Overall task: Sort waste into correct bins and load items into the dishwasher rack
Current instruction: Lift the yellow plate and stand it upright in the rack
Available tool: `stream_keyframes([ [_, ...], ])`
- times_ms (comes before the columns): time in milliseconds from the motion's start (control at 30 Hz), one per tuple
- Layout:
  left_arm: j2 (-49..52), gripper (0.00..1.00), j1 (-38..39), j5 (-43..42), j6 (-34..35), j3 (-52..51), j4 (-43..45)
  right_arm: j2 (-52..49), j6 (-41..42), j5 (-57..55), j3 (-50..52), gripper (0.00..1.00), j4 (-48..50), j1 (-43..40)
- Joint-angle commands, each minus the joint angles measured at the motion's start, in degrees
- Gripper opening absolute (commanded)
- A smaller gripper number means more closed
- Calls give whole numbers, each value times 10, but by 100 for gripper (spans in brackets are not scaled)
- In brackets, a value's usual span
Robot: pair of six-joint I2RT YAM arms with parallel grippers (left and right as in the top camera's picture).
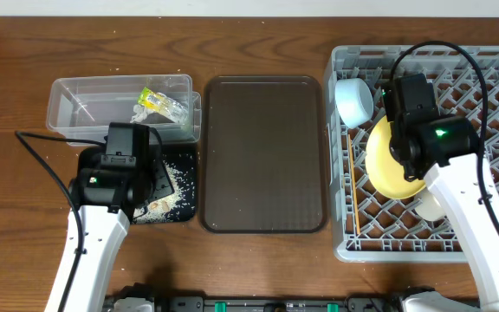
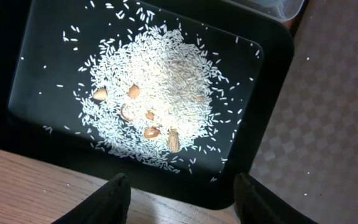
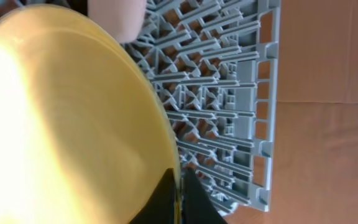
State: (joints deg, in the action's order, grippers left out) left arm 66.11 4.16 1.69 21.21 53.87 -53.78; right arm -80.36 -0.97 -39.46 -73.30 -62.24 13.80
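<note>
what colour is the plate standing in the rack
Pale yellow, plain with no pattern; the plate shows best in the right wrist view.

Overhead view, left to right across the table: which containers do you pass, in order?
Clear tub → brown tray → dishwasher rack. The black bin lies within the tub's span, so it is left out.
</note>
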Motion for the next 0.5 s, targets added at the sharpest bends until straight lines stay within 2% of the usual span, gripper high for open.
stream_keyframes([
  [0,-2,57,-2,3,5,5,-2,2,14,56,-1,31,5,10],
  [33,-2,57,-2,3,5,5,-2,2,14,85,-1,46,11,10],
  [100,-2,57,-2,3,5,5,-2,2,14,129,-1,58,23,9],
  [233,-2,57,-2,3,5,5,-2,2,22,174,-1,63,49,9],
  [433,-2,57,-2,3,5,5,-1,3,98,175,-2,79,60,7],
  [467,-3,63,-2,3,5,5,1,4,104,181,-3,82,61,4],
])
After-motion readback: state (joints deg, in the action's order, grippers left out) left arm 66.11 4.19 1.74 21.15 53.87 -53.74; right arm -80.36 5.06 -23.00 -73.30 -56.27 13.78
